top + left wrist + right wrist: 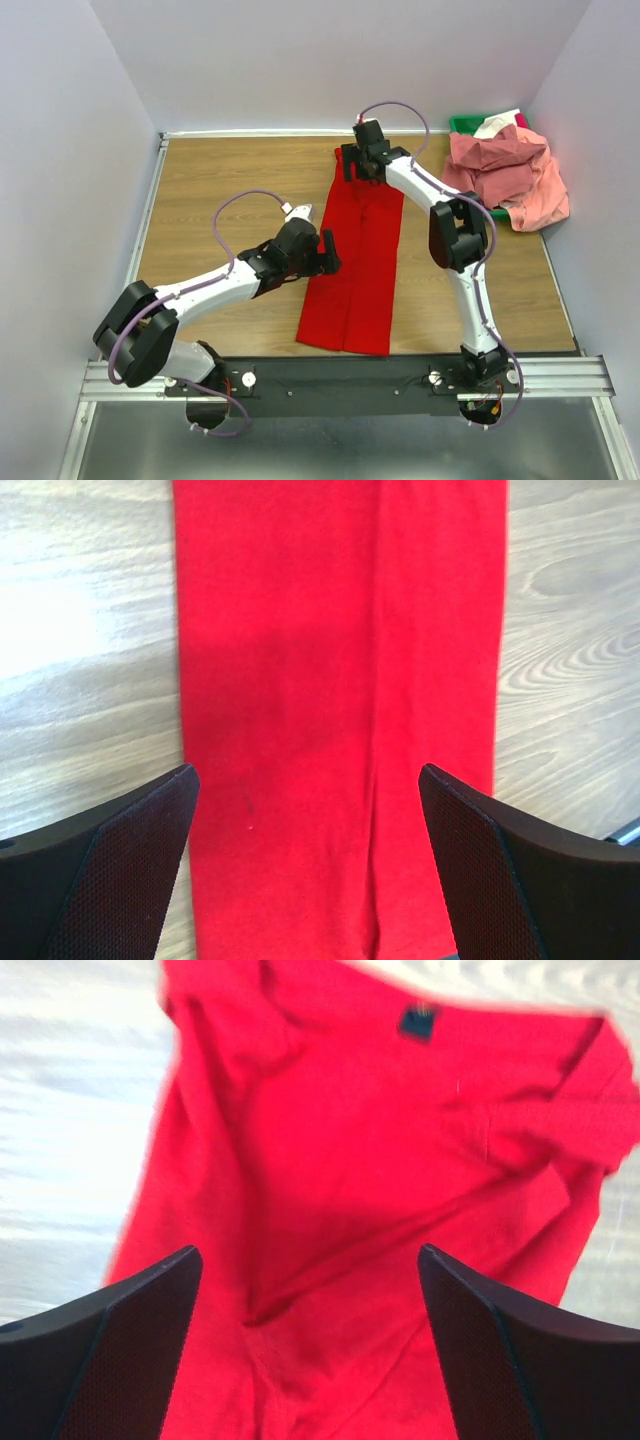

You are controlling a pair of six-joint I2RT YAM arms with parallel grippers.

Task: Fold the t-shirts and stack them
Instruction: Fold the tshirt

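Observation:
The bright red t-shirt (pixel 358 265) lies folded lengthwise into a long strip down the middle of the table. My left gripper (pixel 330 252) hovers over the strip's left edge about halfway along, jaws wide open. In the left wrist view the smooth red cloth (pixel 340 680) fills the space between the fingers of this gripper (pixel 310 865). My right gripper (pixel 360 165) is open above the far collar end. There the red shirt (pixel 380 1160) is creased, its dark neck label (pixel 418 1022) showing, beneath that gripper (pixel 310 1345). Salmon pink t-shirts (pixel 510 175) are heaped at the back right.
The pink heap spills over a green bin (pixel 466 124) in the far right corner, with some white cloth (pixel 497 124) on top. Walls close in the wooden table (pixel 220 190) on three sides. A metal rail (pixel 350 378) with the arm bases runs along the near edge.

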